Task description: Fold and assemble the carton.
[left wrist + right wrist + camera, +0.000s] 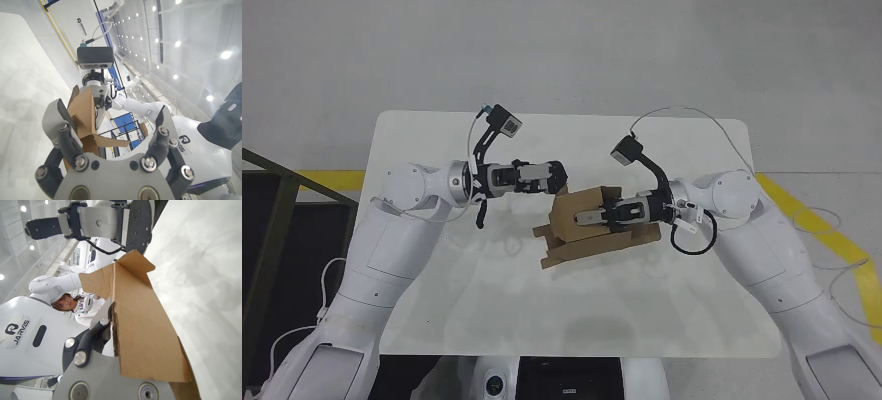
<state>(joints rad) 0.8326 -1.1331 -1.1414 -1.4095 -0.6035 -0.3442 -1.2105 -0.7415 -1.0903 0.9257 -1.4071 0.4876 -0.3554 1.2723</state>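
Observation:
The brown carton (594,232) is held partly unfolded above the middle of the white table (442,300), with loose flaps sticking out toward the front. My right gripper (583,217) is shut on one roughly level top panel of the carton (140,323); one finger (106,315) shows against the panel's edge and the other is hidden behind the cardboard. My left gripper (559,178) hangs open just beside the carton's far corner, not touching it. In the left wrist view the left gripper (113,115) has wide-spread fingers, and the carton (83,113) stands right behind one fingertip (63,111).
The table's far edge (162,228) runs well behind the carton. Bare tabletop lies all around the carton, most of it toward the front. A dark metal frame (272,200) stands off the table's left side.

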